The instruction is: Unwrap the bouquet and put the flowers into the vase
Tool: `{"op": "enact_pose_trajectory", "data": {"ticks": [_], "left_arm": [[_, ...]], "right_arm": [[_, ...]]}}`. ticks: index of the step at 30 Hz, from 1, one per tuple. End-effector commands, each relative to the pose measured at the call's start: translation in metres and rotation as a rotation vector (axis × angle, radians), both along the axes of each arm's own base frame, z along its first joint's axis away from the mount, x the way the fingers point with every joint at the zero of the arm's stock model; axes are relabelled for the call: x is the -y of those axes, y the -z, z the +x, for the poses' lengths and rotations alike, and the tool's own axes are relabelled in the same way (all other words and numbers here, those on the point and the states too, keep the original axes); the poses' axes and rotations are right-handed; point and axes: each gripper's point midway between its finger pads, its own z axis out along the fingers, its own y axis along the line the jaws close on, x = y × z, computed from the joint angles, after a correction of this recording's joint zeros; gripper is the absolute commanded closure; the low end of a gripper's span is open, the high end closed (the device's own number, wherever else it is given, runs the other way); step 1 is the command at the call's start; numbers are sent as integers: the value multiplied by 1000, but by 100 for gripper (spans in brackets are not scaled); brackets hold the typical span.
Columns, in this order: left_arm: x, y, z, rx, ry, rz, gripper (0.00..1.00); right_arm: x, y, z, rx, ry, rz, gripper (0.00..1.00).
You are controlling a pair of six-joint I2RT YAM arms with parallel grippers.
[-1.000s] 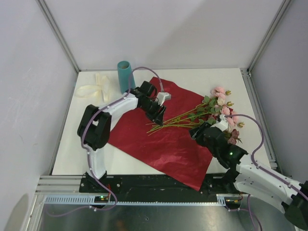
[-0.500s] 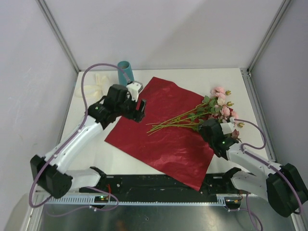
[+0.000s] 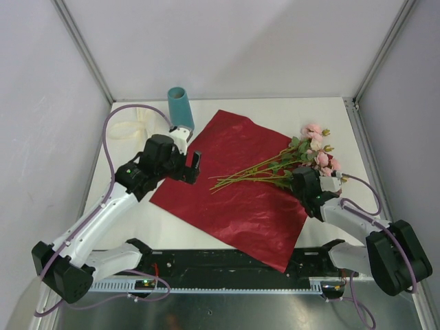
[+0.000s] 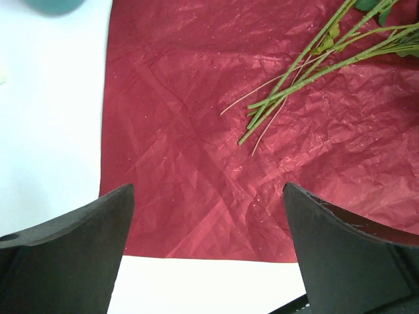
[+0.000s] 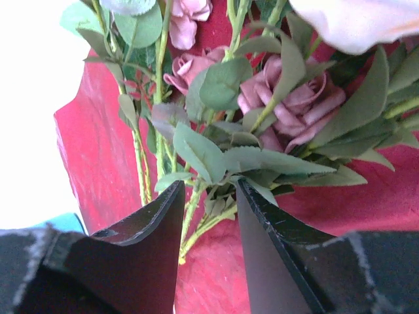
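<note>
The bouquet's dark red wrapping paper (image 3: 234, 192) lies spread flat on the white table. The flowers (image 3: 311, 146) lie loose across its right corner, pink blooms to the right and green stems (image 3: 242, 177) pointing left. The teal vase (image 3: 180, 106) stands upright at the back left. My left gripper (image 3: 190, 167) hovers over the paper's left edge, wide open and empty (image 4: 208, 190); the stem ends (image 4: 281, 91) lie ahead of it. My right gripper (image 3: 297, 176) sits low at the leafy stems just below the blooms. Its jaws (image 5: 208, 190) stand open astride a few stems (image 5: 200, 219).
A cream ribbon (image 3: 129, 128) lies on the table left of the vase. The vase's base (image 4: 55, 5) shows at the top left of the left wrist view. Metal frame posts and pale walls enclose the table on three sides.
My left arm has pulled back leftward from the stem ends and its jaws have opened wide. My right gripper has moved in onto the stems under the blooms, its jaws narrowing slightly.
</note>
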Motion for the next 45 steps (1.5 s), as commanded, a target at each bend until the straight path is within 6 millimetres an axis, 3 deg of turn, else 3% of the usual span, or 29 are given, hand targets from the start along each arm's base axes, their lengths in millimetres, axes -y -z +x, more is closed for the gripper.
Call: {"op": "enact_pose_trajectory", "data": {"ticks": [1, 12, 21, 28, 40, 45], "left_arm": [[10, -12, 2, 34, 16, -58, 0], [7, -13, 4, 48, 0, -54, 0], [6, -12, 4, 47, -10, -57, 0], [6, -13, 4, 51, -12, -61, 0], [5, -13, 4, 55, -15, -63, 0], [5, -14, 4, 58, -18, -64, 0]], "right_arm": [[11, -11, 19, 67, 74, 20, 58], [18, -6, 24, 59, 97, 25, 72], [21, -13, 26, 78, 101, 19, 98], [16, -27, 20, 108, 73, 9, 100], [3, -84, 6, 223, -48, -94, 100], [-3, -72, -5, 163, -115, -121, 100]]}}
